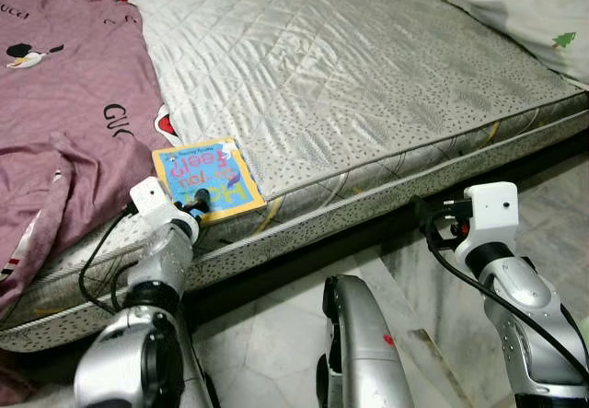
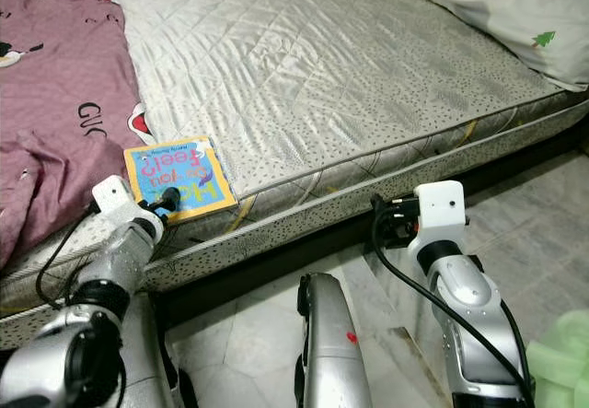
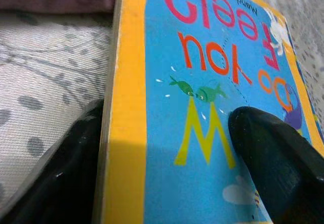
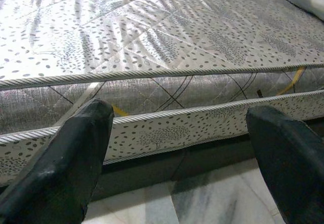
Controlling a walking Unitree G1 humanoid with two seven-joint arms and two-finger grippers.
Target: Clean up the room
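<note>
A small blue children's book [image 1: 202,180] with a yellow border lies flat at the front edge of the grey quilted mattress [image 1: 368,67]. My left gripper [image 1: 196,211] is at the book's near edge. In the left wrist view its fingers stand apart: one finger [image 3: 71,163] lies on the mattress beside the book's [image 3: 202,107] yellow edge, the other rests on the blue cover. My right gripper [image 1: 428,216] hangs open in front of the mattress side, off to the right, with nothing between its fingers [image 4: 76,153].
A pink printed sheet [image 1: 64,86] covers the left part of the bed. A white pillow [image 1: 525,3] lies at the far right corner. Marble floor [image 1: 267,334] runs along the bed's front. Something pale green [image 2: 561,353] sits on the floor at the right.
</note>
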